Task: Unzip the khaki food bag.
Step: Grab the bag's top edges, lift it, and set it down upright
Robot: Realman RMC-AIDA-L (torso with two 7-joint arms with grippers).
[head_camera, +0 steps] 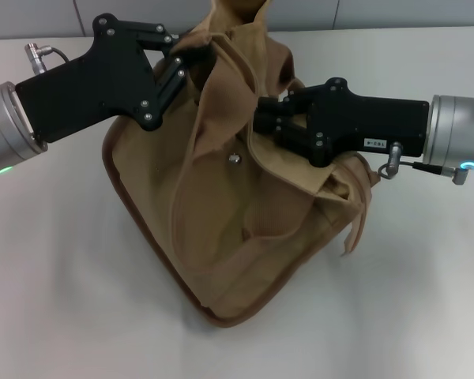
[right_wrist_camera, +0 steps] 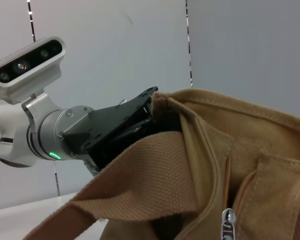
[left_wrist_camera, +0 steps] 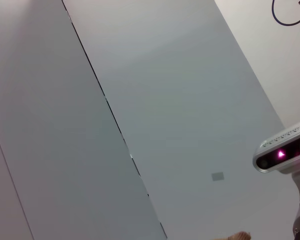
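The khaki food bag (head_camera: 245, 213) sits on the white table (head_camera: 55, 300), at its middle, slumped and tilted, with one brown-edged corner of its base toward the robot and a silver snap (head_camera: 235, 159) showing on its front. The left gripper (head_camera: 191, 57) reaches in from the left and its fingers pinch a fold of canvas at the bag's upper rim, pulling it up. The right gripper (head_camera: 262, 120) comes in from the right at the bag's top, its fingers closing on the fabric beside a loop handle (head_camera: 193, 166). In the right wrist view, the grey zipper pull (right_wrist_camera: 227, 223) hangs on the cloth, and the left gripper (right_wrist_camera: 150, 112) grips the far edge.
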